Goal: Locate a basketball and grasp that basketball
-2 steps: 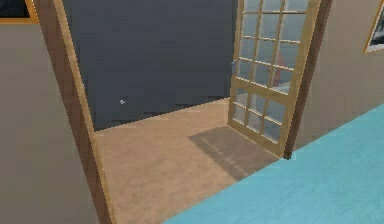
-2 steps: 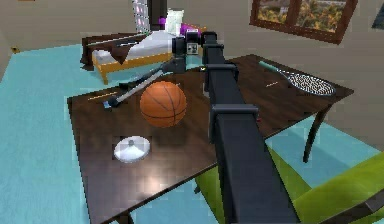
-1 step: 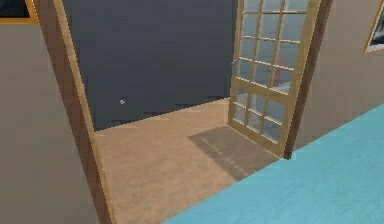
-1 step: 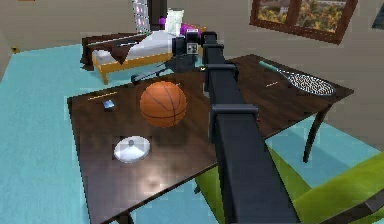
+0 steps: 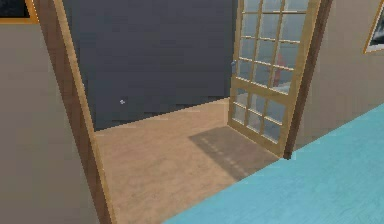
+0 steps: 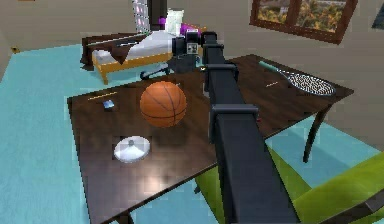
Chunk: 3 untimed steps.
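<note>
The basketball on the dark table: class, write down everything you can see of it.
The basketball is a round orange ball with thin dark seam lines curving across it, and its surface looks matte. It looks whole and appears to rest near the middle of the dark wooden table, just left of the arm. The gripper shows just above it in the picture; they do not touch.

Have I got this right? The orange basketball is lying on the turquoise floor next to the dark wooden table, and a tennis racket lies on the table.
Not quite. The round orange basketball is resting on top of the dark wooden table, not down beside it, as the arm side view shows. The rest holds: the tennis racket does lie on that table.
</note>
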{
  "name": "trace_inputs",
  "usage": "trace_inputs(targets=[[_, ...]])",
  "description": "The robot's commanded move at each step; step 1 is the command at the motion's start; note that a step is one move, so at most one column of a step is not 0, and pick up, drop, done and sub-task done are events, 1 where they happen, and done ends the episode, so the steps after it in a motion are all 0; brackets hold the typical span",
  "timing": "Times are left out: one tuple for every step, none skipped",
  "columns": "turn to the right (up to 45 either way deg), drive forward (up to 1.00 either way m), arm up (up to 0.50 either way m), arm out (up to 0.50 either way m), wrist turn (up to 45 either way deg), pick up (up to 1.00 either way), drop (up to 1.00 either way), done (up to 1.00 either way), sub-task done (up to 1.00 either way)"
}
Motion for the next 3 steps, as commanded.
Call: trace_inputs(targets=[[0.0,0.00,-0.20,0.00,0.0,0.00,0.00,0.00,0.00],[0.0,0.00,0.00,0.00,0.0,1.00,0.00,0.00,0.00],[0.0,0.00,0.10,0.00,0.0,0.00,0.00,0.00,0.00]])
